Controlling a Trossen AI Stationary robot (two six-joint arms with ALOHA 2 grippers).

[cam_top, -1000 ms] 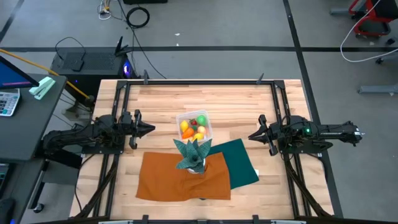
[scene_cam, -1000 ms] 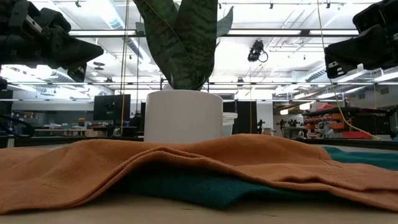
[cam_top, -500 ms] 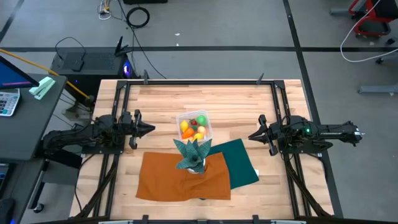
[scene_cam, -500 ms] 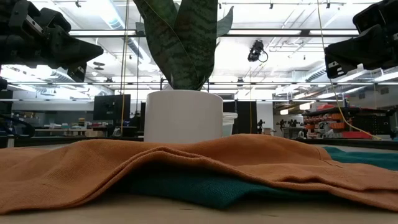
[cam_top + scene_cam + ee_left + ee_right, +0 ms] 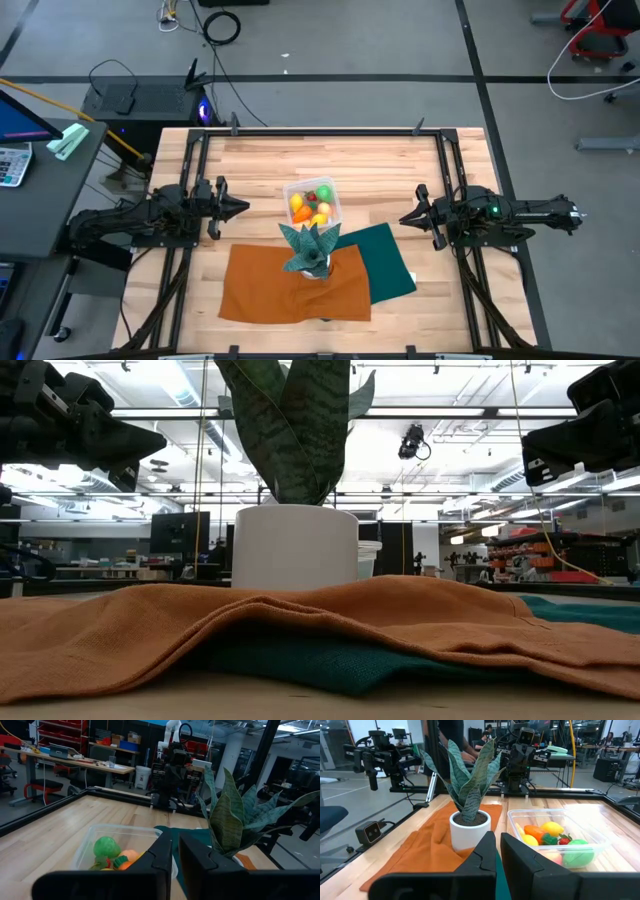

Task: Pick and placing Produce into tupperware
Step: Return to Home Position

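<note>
The clear plastic container (image 5: 313, 204) sits at the table's middle with the toy produce (image 5: 311, 206) inside: a green piece (image 5: 106, 846), yellow, orange and red ones (image 5: 545, 834). My left gripper (image 5: 243, 209) hovers left of the container, fingers nearly together. My right gripper (image 5: 404, 219) hovers right of it, also nearly shut. Neither touches anything.
A teal leafy plant in a white pot (image 5: 311, 250) stands on an orange cloth (image 5: 290, 285) just near of the container. A dark green cloth (image 5: 388, 262) lies partly under the orange one. Bare wood (image 5: 320, 158) lies toward the far edge.
</note>
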